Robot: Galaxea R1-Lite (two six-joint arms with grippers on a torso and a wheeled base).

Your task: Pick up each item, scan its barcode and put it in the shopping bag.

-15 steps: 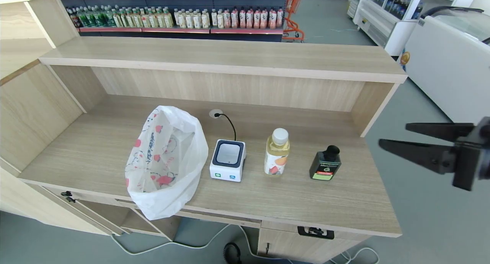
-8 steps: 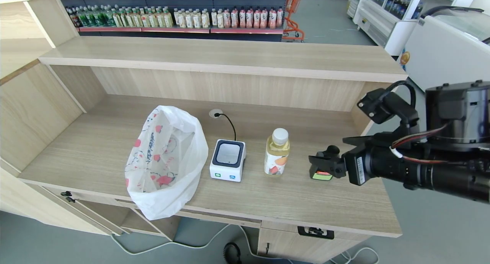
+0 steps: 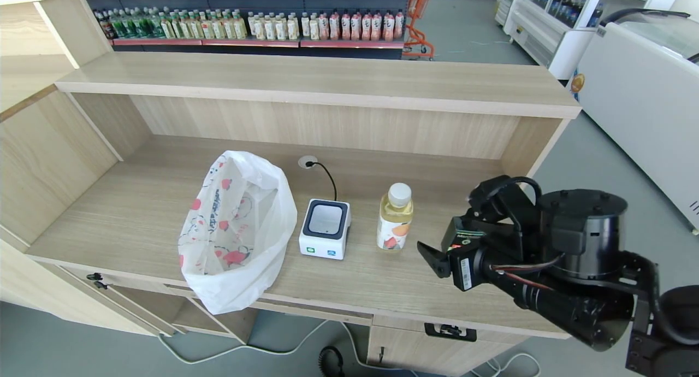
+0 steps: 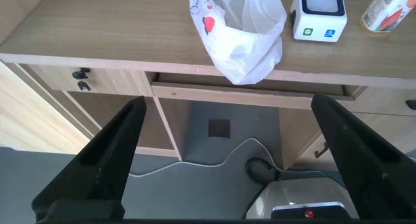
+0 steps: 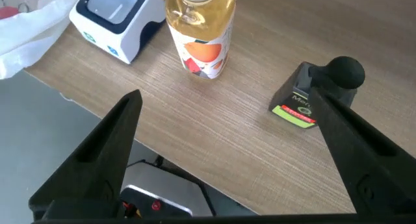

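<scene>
Right gripper (image 5: pixel 229 100) has its fingers spread wide, empty, low over the front of the counter (image 3: pixel 164 202) and aimed at the small dark bottle (image 5: pixel 312 97). That bottle stands upright at the right end of the counter, not yet between the fingers. The yellow drink bottle (image 3: pixel 395 218) stands upright beside it, toward the scanner (image 3: pixel 325 228); the shopping bag (image 3: pixel 235 229) sits just past the scanner, mouth open.

Left gripper (image 4: pixel 229 102) is also wide open and holds nothing; it hangs out past the counter's front edge, near the bag.

Handling, as a judgement:
- Dark bottle looks squat, rigid and light; the ball-shaped cap would likely slip, so take the flat body sides below the cap.
- A small base means a nudge from one finger could tip it; close evenly.
- Drink bottle looks full, so heavier; its thin clear wall will give under squeeze and the label is smooth. Grip mid-body on the label, with moderate force.

Hard to make out:
- In the head view the right arm covers most of the dark bottle; only its top and a bit of label show.
- No barcode is visible on either item, so which face goes to the scanner is unknown.
- The bag's interior is mostly hidden by its folds.
- The drink bottle's cap is cut off in the right wrist view.
</scene>
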